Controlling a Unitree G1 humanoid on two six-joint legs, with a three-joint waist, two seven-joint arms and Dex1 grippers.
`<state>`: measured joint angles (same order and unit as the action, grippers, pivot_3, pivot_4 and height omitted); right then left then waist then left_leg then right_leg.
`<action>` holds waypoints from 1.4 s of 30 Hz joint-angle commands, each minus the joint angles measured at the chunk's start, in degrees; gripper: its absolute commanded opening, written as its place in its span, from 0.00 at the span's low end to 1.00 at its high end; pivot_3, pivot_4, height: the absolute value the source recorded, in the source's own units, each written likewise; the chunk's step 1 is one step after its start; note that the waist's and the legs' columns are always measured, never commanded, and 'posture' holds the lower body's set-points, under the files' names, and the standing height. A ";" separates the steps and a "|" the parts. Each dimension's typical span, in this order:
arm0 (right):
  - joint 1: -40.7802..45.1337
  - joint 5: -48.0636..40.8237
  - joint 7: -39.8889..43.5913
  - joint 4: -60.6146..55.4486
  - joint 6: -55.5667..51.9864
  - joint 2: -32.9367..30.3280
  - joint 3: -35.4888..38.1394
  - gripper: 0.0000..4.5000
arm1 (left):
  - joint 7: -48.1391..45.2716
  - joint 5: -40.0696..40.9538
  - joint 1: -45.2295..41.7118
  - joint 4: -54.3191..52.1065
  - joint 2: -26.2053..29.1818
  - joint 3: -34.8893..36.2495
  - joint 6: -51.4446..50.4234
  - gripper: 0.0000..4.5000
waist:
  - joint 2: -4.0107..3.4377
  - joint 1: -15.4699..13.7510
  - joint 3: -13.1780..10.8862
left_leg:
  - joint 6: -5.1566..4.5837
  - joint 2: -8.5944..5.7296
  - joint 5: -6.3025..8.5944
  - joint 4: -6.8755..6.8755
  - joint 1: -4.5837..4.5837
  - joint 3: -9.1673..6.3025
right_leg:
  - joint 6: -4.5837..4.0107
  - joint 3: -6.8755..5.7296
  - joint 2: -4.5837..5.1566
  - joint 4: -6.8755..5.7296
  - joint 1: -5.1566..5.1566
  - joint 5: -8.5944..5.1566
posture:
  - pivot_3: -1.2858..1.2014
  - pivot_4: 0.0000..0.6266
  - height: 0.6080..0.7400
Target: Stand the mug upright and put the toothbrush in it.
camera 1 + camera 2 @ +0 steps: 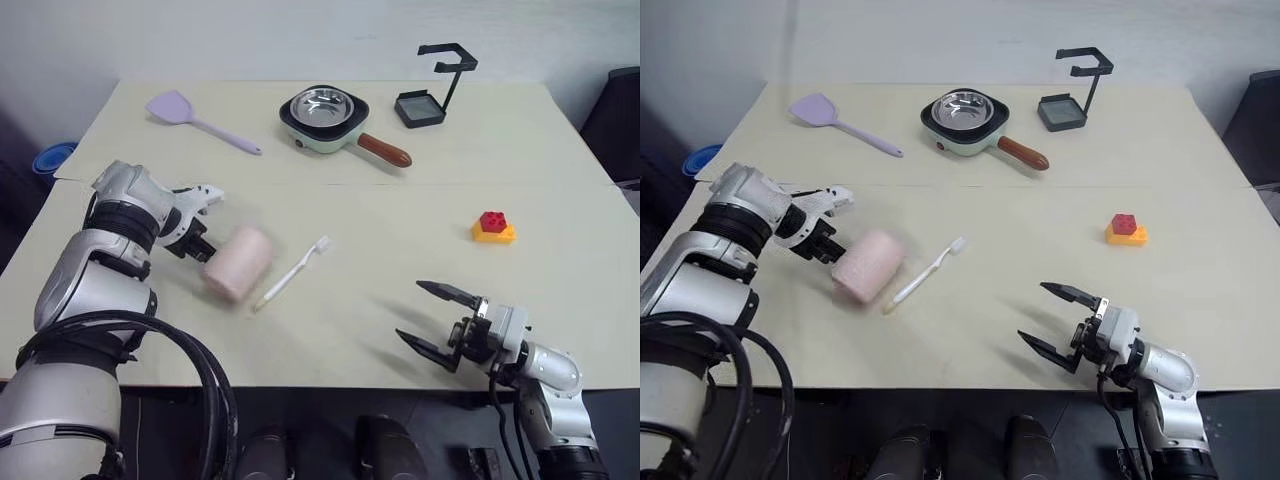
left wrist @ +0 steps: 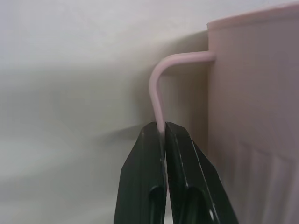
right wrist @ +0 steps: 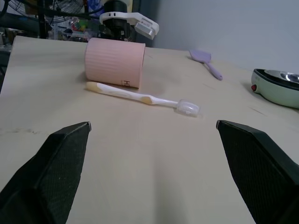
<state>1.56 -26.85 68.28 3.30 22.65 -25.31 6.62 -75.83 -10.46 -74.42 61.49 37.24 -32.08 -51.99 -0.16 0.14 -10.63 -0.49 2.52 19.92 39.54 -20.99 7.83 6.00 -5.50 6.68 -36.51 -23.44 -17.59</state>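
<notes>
— Left gripper (image 1: 200, 247): what's it doing?

— Clamped tight on the thin handle (image 2: 158, 95) of the mug (image 1: 238, 263). In the left wrist view its two black fingers (image 2: 142, 182) pinch that pink loop between them, with the ribbed wall of the mug just beside.

— And the mug itself?

— Lying on its side on the table (image 1: 330, 330), left of the middle. The toothbrush (image 1: 291, 274) lies just beside it on the table, bristle head pointing away toward the far side; from the right wrist view the two look close to touching, but I can't tell for sure.

— The other arm?

— Right gripper (image 1: 432, 320) hangs over the near edge, fingers spread wide, nothing in them, well apart from both.

— Anything crowding the mug?

— Not really. A lilac spatula (image 1: 195, 117), a green pan (image 1: 325, 122) with a steel bowl inside, and a black stand (image 1: 437, 88) sit along the far side. A small red-and-yellow block (image 1: 494, 227) lies off to the right. A blue object (image 1: 52, 158) shows past the table's left edge.
</notes>
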 commanded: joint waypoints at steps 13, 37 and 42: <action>0.18 -0.69 -2.68 -3.64 -3.75 -4.35 2.44 1.00 | 9.79 29.15 18.70 -39.24 -4.71 46.07 10.65 0.01 | 0.65 0.01 -0.40 | -0.04 0.28 0.09 0.41 -0.37 -0.79 | -0.03 -0.20 0.27 -0.31 -0.13 -0.01 | 0.52 0.24 1.00; -14.34 -1.99 -12.24 -13.63 -6.02 -7.99 14.01 1.00 | 33.72 12.92 35.29 -14.67 -39.25 29.85 83.74 0.01 | 0.59 -1.51 -0.27 | -0.49 -0.59 0.12 0.42 -0.26 -0.79 | 0.20 -0.48 0.80 0.20 0.19 0.11 | 0.52 0.24 1.00; -14.16 -1.57 -13.67 -14.73 -6.61 -7.56 12.97 1.00 | 32.24 13.42 35.04 -13.44 -38.28 28.54 82.19 0.01 | 0.43 -1.47 -0.09 | -0.53 -0.58 0.14 0.40 -0.18 -0.95 | 0.22 -0.64 0.79 0.39 0.45 0.12 | 0.52 0.24 1.00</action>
<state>-12.51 -27.89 55.27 -9.36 15.96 -33.17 19.08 -43.42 2.29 -39.79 47.94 -1.08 -3.44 30.08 0.27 -1.34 -10.72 -1.01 1.94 20.06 39.93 -21.17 6.87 6.21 -6.15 7.47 -36.11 -23.00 -17.47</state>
